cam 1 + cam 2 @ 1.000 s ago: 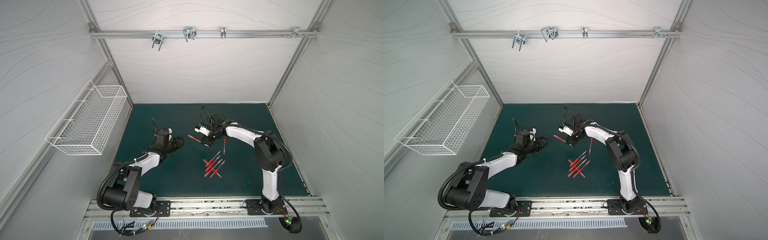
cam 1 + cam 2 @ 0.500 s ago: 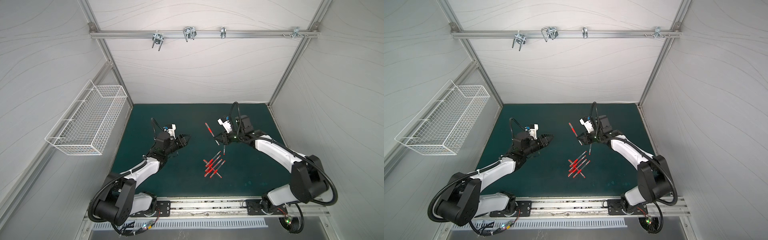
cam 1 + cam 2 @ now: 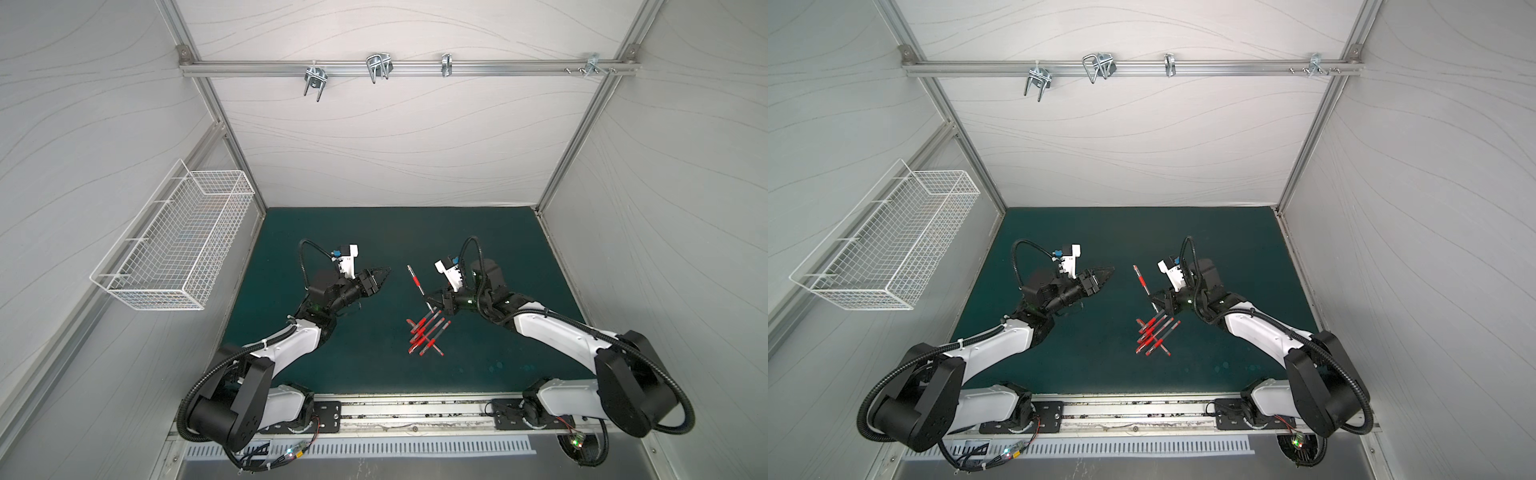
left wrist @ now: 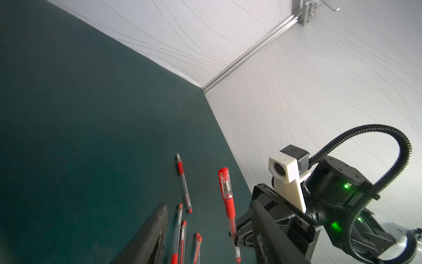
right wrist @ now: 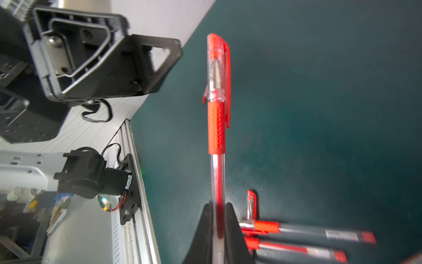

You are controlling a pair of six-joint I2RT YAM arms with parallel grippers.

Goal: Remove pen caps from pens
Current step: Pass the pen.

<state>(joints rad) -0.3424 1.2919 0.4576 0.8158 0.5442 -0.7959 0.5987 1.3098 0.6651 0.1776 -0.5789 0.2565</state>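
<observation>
The right claw (image 3: 431,300) is clamped tight on the clear barrel of a pen (image 5: 217,169). It grips low down, so the red grip band and the cap (image 5: 218,64) stand free beyond its fingers, leaving the whole cap exposed for a second grasp. In a top view the pen slants toward 11 o'clock from that claw, raised off the counter (image 3: 332,232). The left claw (image 3: 380,280) sits at 9 o'clock of the cap, near but not touching. Its jaws are parted and empty and aimed at the cap, apparently to close on it and pull. The other pens (image 3: 426,332) lie heaped at 6 o'clock of the right claw, handy for the next pick. The cap is not yet off.
</observation>
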